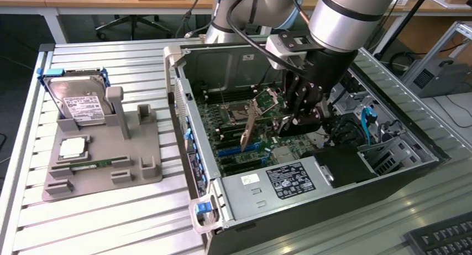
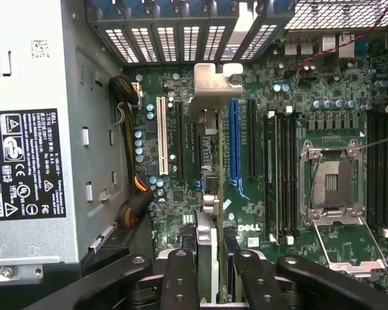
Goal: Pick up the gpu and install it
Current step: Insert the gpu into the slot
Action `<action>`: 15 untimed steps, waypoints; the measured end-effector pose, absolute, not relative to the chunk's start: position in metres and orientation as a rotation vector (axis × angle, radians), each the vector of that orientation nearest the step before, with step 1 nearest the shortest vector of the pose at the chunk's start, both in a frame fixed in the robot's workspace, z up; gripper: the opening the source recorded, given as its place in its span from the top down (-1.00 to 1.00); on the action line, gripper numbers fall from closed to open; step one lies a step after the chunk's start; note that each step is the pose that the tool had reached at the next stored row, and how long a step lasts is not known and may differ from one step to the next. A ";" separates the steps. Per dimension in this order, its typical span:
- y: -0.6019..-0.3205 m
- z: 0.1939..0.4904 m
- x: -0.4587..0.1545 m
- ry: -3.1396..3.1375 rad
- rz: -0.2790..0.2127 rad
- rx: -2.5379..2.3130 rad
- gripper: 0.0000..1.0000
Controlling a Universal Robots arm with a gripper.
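One card, one slot, that's the whole job right now. Going across the exterior view from its left: the gray parts holder sits on the slatted table with the hard drive standing in it, then comes the open PC case, and inside it the gripper hangs over the motherboard. To do this bit well I'd keep the gpu dead upright, line its edge along the slot next to the blue slot, and mate the bracket with the rear opening before pushing. The jaws pinch the gpu's top edge; the card hangs straight below and between the fingers, low over the board.
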State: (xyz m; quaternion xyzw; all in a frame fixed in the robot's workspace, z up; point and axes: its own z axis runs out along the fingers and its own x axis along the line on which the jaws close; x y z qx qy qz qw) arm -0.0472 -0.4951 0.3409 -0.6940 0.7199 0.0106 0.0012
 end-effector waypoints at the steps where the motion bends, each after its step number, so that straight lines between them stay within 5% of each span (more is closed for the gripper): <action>1: -0.495 0.341 -0.047 2.260 0.033 -2.179 0.47; 15: -0.495 0.337 -0.049 2.262 0.029 -2.180 0.47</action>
